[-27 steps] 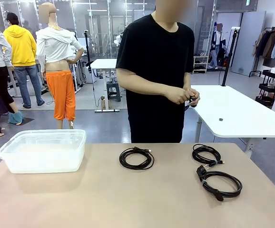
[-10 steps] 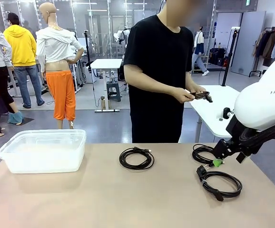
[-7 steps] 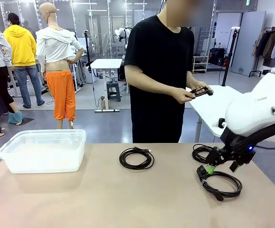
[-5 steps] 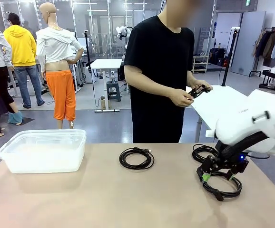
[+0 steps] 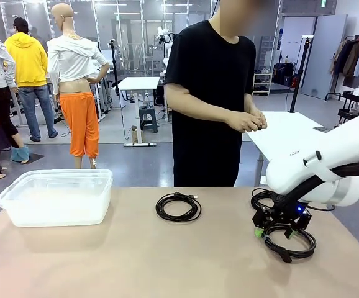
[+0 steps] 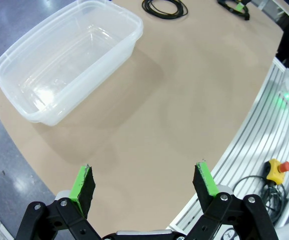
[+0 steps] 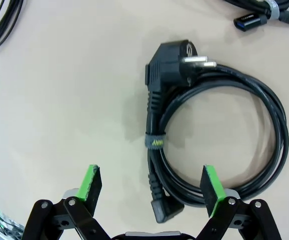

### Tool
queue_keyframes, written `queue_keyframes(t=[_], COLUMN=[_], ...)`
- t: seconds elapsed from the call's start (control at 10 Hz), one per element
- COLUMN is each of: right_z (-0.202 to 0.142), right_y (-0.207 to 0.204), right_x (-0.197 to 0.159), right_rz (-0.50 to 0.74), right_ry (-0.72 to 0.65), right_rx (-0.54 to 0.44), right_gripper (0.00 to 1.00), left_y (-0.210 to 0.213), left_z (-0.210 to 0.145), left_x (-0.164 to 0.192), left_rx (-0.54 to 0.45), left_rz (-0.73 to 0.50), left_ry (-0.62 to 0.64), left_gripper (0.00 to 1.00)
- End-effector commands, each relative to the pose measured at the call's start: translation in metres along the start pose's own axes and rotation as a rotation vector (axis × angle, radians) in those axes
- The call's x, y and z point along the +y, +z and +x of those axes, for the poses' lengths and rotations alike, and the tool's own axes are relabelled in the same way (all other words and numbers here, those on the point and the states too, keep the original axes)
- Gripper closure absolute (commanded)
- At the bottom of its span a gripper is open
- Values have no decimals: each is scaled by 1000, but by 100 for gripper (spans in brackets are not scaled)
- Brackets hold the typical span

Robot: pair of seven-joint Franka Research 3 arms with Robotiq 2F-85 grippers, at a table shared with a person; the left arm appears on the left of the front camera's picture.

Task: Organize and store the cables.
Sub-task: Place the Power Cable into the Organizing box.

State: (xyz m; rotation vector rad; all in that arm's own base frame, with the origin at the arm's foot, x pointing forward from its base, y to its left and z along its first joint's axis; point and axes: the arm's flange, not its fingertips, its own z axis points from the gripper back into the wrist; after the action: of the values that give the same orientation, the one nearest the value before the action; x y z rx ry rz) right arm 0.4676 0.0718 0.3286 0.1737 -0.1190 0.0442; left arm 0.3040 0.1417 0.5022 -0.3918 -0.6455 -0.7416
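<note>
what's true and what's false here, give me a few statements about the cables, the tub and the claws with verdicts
1. The right claw is open, aimed down at the power cable coil. True.
2. The clear tub already holds a coil. False: nothing lies in it.
3. The left claw is shut on a cable. False: it is open and holds nothing.
4. A strap binds the power cable coil. True.
5. The person's hands are gripping the clear tub. False: they are held together in front of the body, far from it.
</note>
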Motion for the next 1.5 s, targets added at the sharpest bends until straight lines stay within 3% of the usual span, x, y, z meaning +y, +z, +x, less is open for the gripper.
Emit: queue_keyframes(t=[0.0, 0.6, 0.9, 1.0, 1.1, 1.4], right_z=[16, 28, 25, 23, 21, 22], right_y=[-13, -34, -33, -31, -30, -32], right_x=[9, 24, 27, 30, 33, 33], right_rz=[-35, -60, -97, -122, -139, -169], right_ry=[-63, -77, -70, -63, -53, -55], right_rx=[-28, 12, 13, 15, 14, 7], right_gripper=[0, 0, 85, 64, 100, 100], left_y=[0, 0, 0, 0, 0, 0], left_z=[0, 0, 0, 0, 0, 0], left_x=[0, 0, 0, 0, 0, 0], left_rx=[-11, -11, -11, -11, -11, -11], left_rz=[-7, -7, -7, -7, -7, -7], left_ry=[-5, -5, -5, -5, -5, -5], left_gripper=[0, 0, 0, 0, 0, 0])
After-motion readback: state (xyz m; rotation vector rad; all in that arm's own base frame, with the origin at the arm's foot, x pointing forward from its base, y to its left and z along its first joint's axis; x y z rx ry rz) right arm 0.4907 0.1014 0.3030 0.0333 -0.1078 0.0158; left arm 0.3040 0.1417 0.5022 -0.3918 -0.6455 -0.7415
